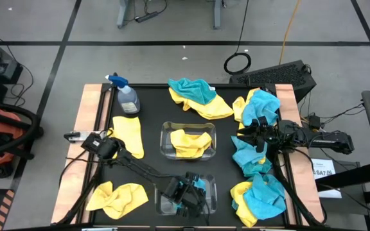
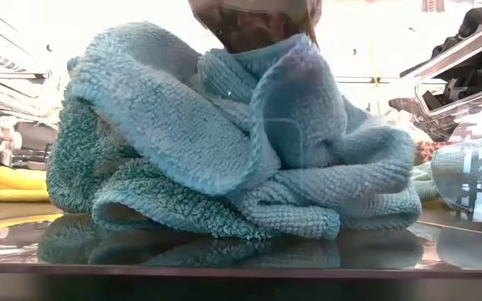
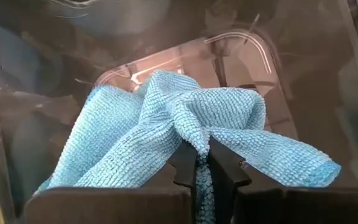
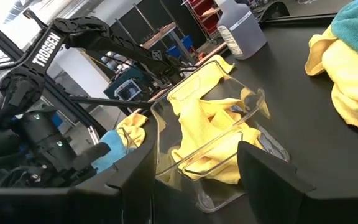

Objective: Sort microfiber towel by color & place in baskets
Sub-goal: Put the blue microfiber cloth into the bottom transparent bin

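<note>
Two clear baskets stand mid-table. The far basket [image 1: 166, 149] [image 4: 253, 118] holds a yellow towel [image 1: 190, 142] [image 4: 213, 124]. The near basket [image 1: 164, 204] [image 3: 241, 46] holds a teal towel [image 1: 199, 185] [image 2: 224, 142] [image 3: 166, 118], which rests crumpled on the basket's floor. My left gripper [image 1: 186, 191] [image 3: 201, 163] reaches into the near basket and is shut on that towel. My right gripper [image 1: 248, 135] [image 4: 194, 171] hovers open at the right of the far basket, over the teal towels [image 1: 248, 157] there. Loose yellow and teal towels lie around the table. My left gripper pinches a raised fold of the teal towel [image 3: 199, 142] between its two fingers [image 3: 185, 163], coming from above. The fold stands bunched at the fingers, and the rest of the cloth spreads slack on the near basket's floor [image 2: 224, 213].
A spray bottle [image 1: 127, 97] [image 4: 238, 28] stands at the far left. Yellow towels lie at the left [image 1: 128, 135] and near left [image 1: 117, 196]. Mixed teal and yellow piles lie at the far middle [image 1: 198, 96], far right [image 1: 259, 106] and near right [image 1: 259, 196].
</note>
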Robot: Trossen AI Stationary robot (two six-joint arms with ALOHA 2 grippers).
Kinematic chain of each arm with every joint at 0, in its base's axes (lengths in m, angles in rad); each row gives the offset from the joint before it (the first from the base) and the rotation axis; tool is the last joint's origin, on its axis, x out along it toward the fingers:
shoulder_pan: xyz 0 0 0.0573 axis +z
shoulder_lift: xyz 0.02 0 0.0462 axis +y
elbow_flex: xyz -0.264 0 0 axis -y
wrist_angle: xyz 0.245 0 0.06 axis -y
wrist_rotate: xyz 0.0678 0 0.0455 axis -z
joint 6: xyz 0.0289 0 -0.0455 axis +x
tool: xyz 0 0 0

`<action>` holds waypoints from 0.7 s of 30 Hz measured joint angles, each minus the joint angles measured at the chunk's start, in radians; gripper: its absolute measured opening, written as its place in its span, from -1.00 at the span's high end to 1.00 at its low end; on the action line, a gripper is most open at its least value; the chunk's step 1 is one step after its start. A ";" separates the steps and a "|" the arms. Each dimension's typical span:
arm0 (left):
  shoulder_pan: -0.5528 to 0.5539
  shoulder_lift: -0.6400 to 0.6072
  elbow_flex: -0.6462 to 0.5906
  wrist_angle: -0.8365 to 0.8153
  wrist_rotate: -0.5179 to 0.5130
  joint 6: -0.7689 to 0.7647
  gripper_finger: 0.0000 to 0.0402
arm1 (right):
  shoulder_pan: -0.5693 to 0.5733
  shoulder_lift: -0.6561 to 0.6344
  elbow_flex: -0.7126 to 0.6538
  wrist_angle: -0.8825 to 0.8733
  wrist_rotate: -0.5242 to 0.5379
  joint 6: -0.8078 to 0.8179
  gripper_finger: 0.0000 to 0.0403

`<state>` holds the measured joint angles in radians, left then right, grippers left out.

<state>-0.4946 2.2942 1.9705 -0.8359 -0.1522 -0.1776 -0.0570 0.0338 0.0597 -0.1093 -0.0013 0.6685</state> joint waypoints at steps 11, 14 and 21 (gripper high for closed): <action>0.023 0.003 0.000 0.001 0.021 0.026 0.87 | 0.000 0.000 0.000 0.000 0.000 0.000 -0.07; 0.025 0.003 0.000 0.001 0.021 0.027 0.87 | 0.000 0.000 0.000 0.000 0.000 0.000 -0.07; 0.026 0.003 0.000 -0.011 0.023 0.030 0.87 | 0.000 0.000 0.000 0.000 0.000 0.000 -0.07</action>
<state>-0.4685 2.2974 1.9705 -0.8469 -0.1295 -0.1471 -0.0570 0.0338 0.0597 -0.1093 -0.0013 0.6689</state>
